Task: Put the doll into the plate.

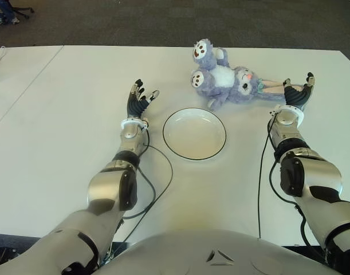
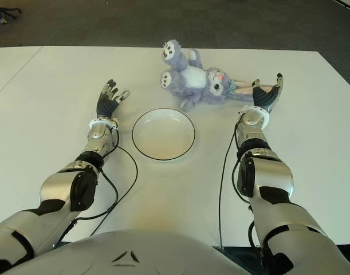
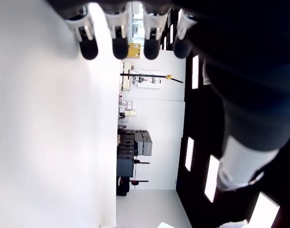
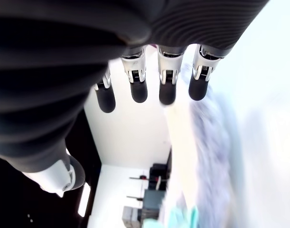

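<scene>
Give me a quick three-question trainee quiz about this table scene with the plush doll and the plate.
1. True or false: the purple plush doll already lies in the round white black-rimmed plate.
2. Which robot hand is nearer the doll? A) left robot hand B) right robot hand
3. Fill in: both hands' fingers are ____ and hold nothing.

Key: 1 false, it lies on the white table beyond the plate. 2 B, beside the doll's ears. 3 open.
</scene>
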